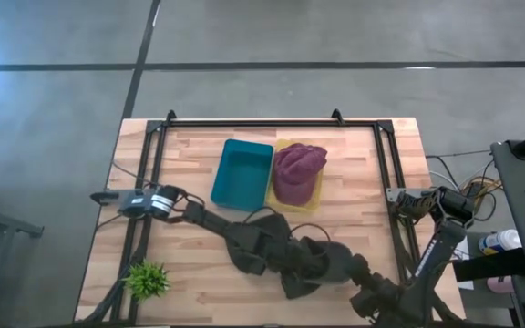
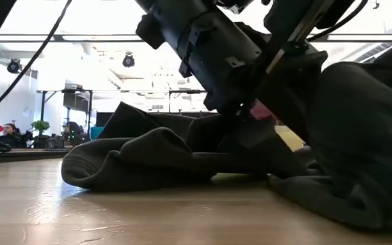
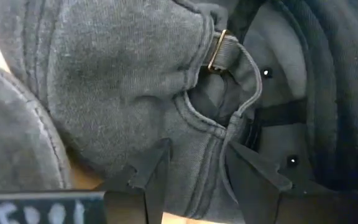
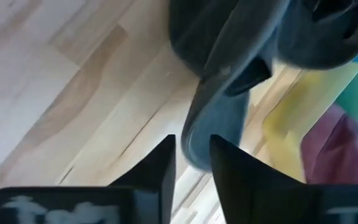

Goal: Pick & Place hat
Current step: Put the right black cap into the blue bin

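Observation:
A heap of dark grey caps (image 1: 276, 246) lies on the table in front of the bins, also seen in the low view (image 2: 148, 156). My left gripper (image 3: 197, 180) is open. Its fingers stand on either side of one cap's back rim (image 3: 204, 134), just below the strap with the brass buckle (image 3: 216, 50). My right gripper (image 4: 193, 163) reaches in from the right and is slightly open at a grey cap's brim. A maroon hat (image 1: 297, 169) sits in the yellow bin (image 1: 292, 208). My left gripper: the cap's back rim (image 3: 204, 134) lies between its open fingers, and I cannot tell whether they touch it. My right gripper's two fingers are parted at the edge of the grey cap's brim (image 4: 194, 140). The cap's rest (image 4: 229, 37) lies on the table beyond them.
An empty teal bin (image 1: 242, 173) stands left of the yellow bin, both toward the far side. A small green plant (image 1: 147, 278) stands at the near left corner. A black frame (image 1: 272, 121) borders the table. Bare wood lies on the left and right of the heap.

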Available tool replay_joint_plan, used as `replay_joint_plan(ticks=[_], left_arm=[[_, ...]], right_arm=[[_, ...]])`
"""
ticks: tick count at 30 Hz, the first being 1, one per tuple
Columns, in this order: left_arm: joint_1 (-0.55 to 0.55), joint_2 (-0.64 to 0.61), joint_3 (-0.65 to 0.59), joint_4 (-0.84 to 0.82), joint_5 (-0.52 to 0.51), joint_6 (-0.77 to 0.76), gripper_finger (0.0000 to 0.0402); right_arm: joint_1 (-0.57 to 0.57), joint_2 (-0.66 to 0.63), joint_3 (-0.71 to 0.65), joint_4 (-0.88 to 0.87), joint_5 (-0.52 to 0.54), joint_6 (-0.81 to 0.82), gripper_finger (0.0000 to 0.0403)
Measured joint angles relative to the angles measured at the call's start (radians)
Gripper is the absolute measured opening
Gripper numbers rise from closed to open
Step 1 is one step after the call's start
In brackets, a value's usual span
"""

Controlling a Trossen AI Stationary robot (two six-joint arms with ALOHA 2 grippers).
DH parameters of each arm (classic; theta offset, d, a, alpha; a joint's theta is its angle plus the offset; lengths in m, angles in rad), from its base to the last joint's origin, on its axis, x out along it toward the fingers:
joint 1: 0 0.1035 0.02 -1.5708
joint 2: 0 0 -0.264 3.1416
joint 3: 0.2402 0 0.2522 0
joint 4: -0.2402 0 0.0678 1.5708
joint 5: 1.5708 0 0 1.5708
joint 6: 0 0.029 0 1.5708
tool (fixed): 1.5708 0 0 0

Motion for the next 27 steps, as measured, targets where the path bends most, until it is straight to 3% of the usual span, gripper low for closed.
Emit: replay_joint_plan(ticks=[5, 11, 14, 17, 21, 24, 27], left_arm=[[-0.043, -0.016, -0.001, -0.089, -0.095, -0.094, 0.0163], [-0.088, -0.094, -0.009, -0.25, -0.232, -0.279, 0.0163], [-0.106, -0.147, -0.011, -0.237, -0.335, -0.326, 0.0163], [-0.113, -0.22, -0.005, -0.094, -0.389, -0.242, 0.0163], [-0.118, -0.271, -0.008, 0.036, -0.411, 0.043, 0.0163], [-0.12, -0.297, -0.009, -0.018, -0.461, 0.148, 0.0163], [-0.119, -0.313, -0.007, -0.149, -0.431, 0.201, 0.0163]], right_arm=[[0.027, 0.0, 0.001, -0.094, -0.078, 0.056, 0.0136], [0.107, 0.0, 0.0, -0.201, -0.08, 0.093, 0.0166], [0.129, 0.0, 0.001, -0.177, -0.05, 0.068, 0.0173], [0.13, -0.001, 0.008, -0.143, 0.05, 0.064, 0.0177], [0.104, -0.002, 0.017, -0.104, 0.18, 0.031, 0.0178], [0.064, -0.002, 0.017, -0.021, 0.193, 0.028, 0.0178], [0.024, -0.002, 0.017, 0.084, 0.191, 0.028, 0.0178]])
